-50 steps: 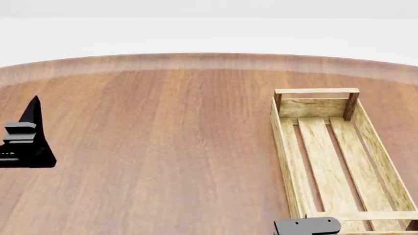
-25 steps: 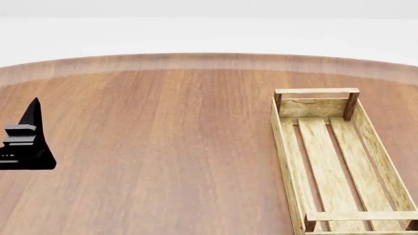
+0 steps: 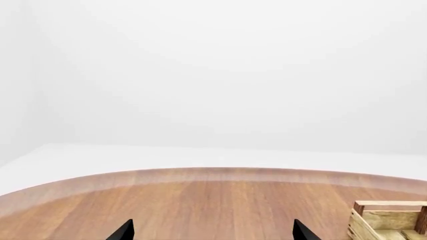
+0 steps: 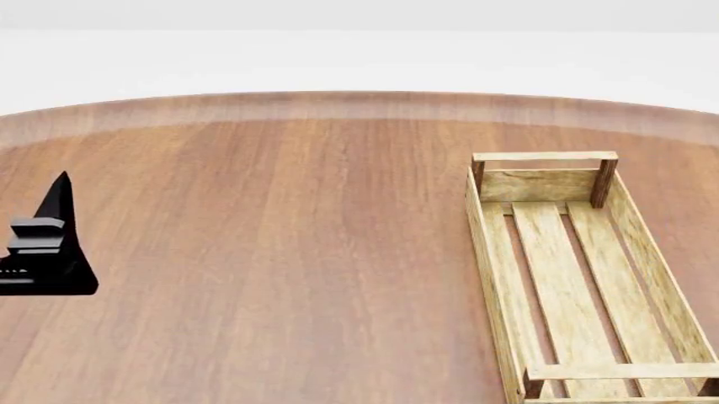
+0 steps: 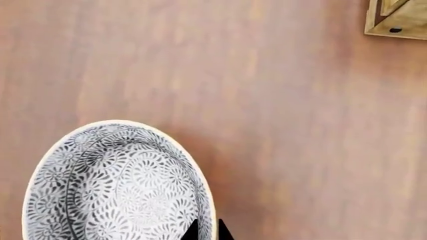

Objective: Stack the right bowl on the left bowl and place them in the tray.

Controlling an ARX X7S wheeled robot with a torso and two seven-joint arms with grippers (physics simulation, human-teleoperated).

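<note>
A white bowl (image 5: 113,185) with a grey floral pattern shows only in the right wrist view, on or just over the wooden table. My right gripper (image 5: 207,232) has its two dark fingertips close together astride the bowl's rim, one inside and one outside. No second bowl is in view. The tray (image 4: 545,157), a light-wood slatted crate, lies empty at the right of the head view; one corner also shows in the right wrist view (image 5: 400,20) and in the left wrist view (image 3: 387,220). My left gripper (image 3: 211,232) is open and empty at the far left (image 4: 45,244).
The round wooden table (image 4: 281,252) has its curved far edge (image 4: 337,101) against a white background. The tray's near end reaches the bottom edge of the head view.
The dark part of my right arm at the bottom edge of the head view has left that view. My left gripper has sunk slightly.
</note>
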